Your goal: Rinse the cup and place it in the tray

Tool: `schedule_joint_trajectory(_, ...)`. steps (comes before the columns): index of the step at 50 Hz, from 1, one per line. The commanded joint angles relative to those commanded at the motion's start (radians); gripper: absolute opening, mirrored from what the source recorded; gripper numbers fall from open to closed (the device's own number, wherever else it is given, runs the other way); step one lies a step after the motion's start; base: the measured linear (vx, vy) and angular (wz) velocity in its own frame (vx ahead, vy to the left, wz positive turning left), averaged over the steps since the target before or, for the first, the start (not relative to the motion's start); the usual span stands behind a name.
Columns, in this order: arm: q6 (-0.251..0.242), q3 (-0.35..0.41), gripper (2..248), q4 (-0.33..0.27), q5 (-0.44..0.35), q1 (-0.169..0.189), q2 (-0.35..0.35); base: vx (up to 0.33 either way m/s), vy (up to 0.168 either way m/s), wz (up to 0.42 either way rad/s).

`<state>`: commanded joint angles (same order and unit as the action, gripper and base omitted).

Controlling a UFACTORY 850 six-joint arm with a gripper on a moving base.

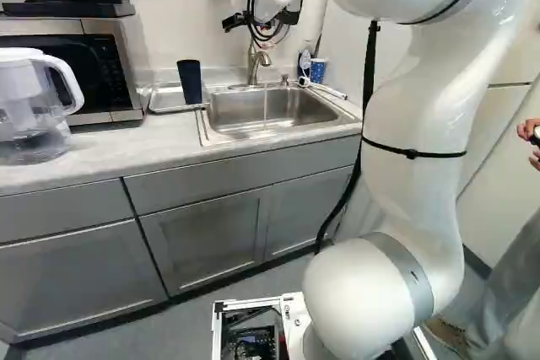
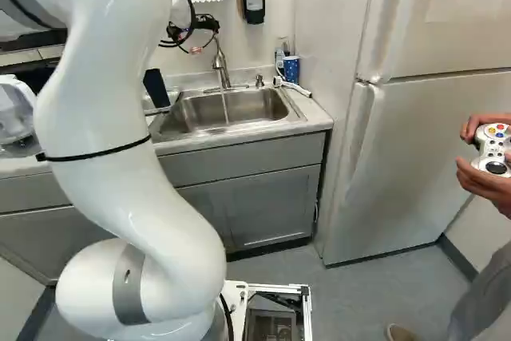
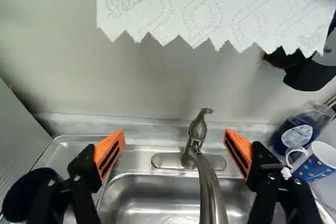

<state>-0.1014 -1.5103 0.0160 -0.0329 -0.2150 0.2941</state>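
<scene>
Narrowing toward its base, the dark, smooth cup (image 1: 190, 82) stands in the shallow, shiny tray (image 1: 164, 100) beside the steel sink (image 1: 228, 105). The hand (image 1: 263, 21) spreads its slotted orange pads (image 3: 110, 153) wide, a curved metal faucet (image 3: 209, 184) between and ahead; zigzag-edged paper towel (image 3: 210, 6) hangs beyond.

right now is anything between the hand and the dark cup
Nothing visible. The dark cup stands in the tray, off to one side of the open hand; the faucet is ahead, not on the cup's side.
</scene>
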Motion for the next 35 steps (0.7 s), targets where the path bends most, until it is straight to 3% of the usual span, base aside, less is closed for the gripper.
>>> schedule_joint_trajectory(25,0.0,-0.159,247,0.0,0.0,-0.003,0.136,0.0,0.0,0.0)
schedule_joint_trajectory(35,0.0,-0.167,247,0.0,0.0,-0.003,0.142,0.0,0.0,0.0)
